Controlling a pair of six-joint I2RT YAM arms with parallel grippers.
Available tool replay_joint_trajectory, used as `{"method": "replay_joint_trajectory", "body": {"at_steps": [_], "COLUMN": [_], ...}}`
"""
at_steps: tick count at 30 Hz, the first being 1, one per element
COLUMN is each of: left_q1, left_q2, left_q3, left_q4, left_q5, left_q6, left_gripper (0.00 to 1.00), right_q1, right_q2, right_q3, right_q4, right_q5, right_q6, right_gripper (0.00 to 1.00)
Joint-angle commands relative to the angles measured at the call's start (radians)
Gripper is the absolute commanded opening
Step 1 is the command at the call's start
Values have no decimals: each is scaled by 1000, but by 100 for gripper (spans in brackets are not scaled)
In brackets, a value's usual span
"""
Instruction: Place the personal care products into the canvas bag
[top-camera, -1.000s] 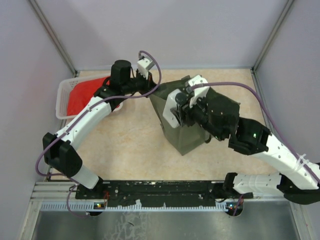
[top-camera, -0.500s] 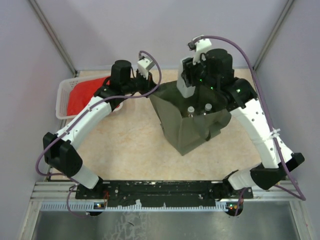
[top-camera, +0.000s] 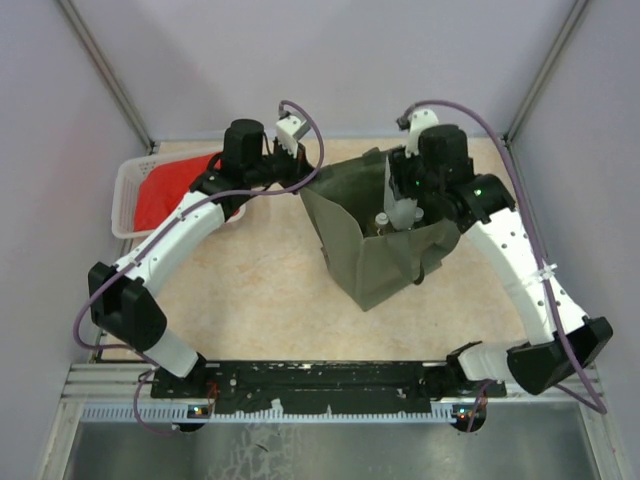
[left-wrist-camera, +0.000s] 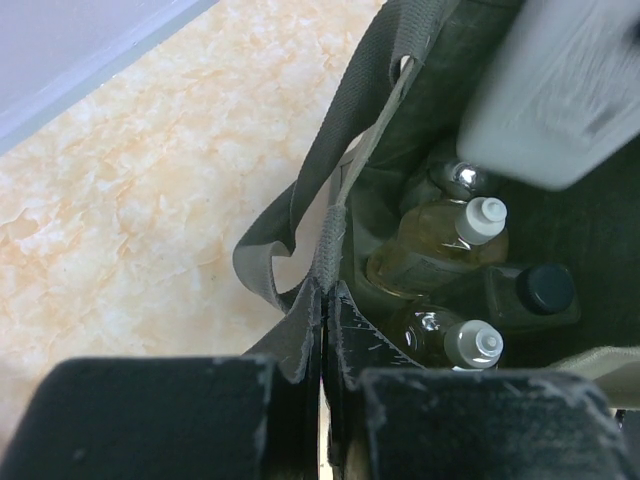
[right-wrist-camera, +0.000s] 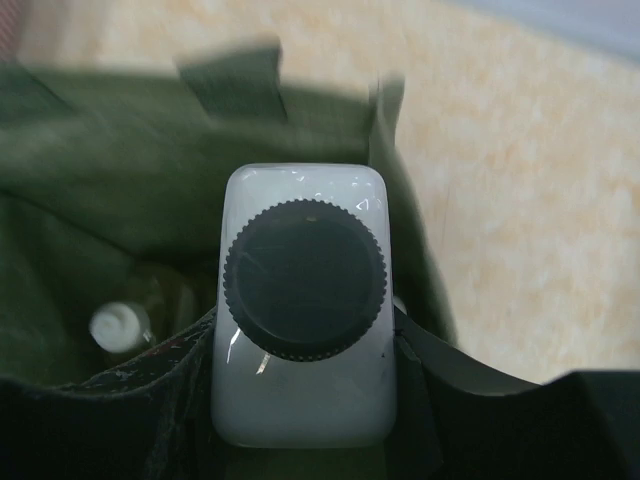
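Our olive-green boxy canvas bag (top-camera: 375, 262) stood on the desk (top-camera: 260, 280). Our left hand (left-wrist-camera: 322, 372) pinched the bag's rim, apparently to keep its mouth open. Over that mouth our right hand (right-wrist-camera: 305, 425) clamped the white dark-grey-capped bottle (right-wrist-camera: 305, 300). Inside the bag stood two amber white-capped bottles (left-wrist-camera: 440, 245) and a black-capped clear bottle (left-wrist-camera: 535, 292), their lower parts hidden.

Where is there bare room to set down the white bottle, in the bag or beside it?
In the canvas bag, the bare patch lies past the black-capped bottle, below the white bottle held by the right hand. The side by the left hand is crowded with amber bottles. Outside, the table is bare between the bag and the left arm.
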Motion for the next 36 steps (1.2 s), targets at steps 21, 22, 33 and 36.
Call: {"method": "replay_joint_trajectory", "body": {"at_steps": [21,22,33,36], "left_q1": [8,9,10,10], "left_q2": [43,43,45,53], "left_q3": [45,47,54,61], "left_q4": [-14,-15,-19,-24], "left_q5": [-8,-5,-3,-4], "left_q6": [3,2,0,-2], "left_gripper": [0,0,17,29], "right_q1": [1,1,1,1], "right_q2": [-211,-206,-180,-167], "right_q3": [-501,-508,-450,-419], "right_q4": [195,212,159,132], "right_q5": [267,254,239,243], "right_q6": [94,95,108,94], "right_gripper": [13,15,88,99]}}
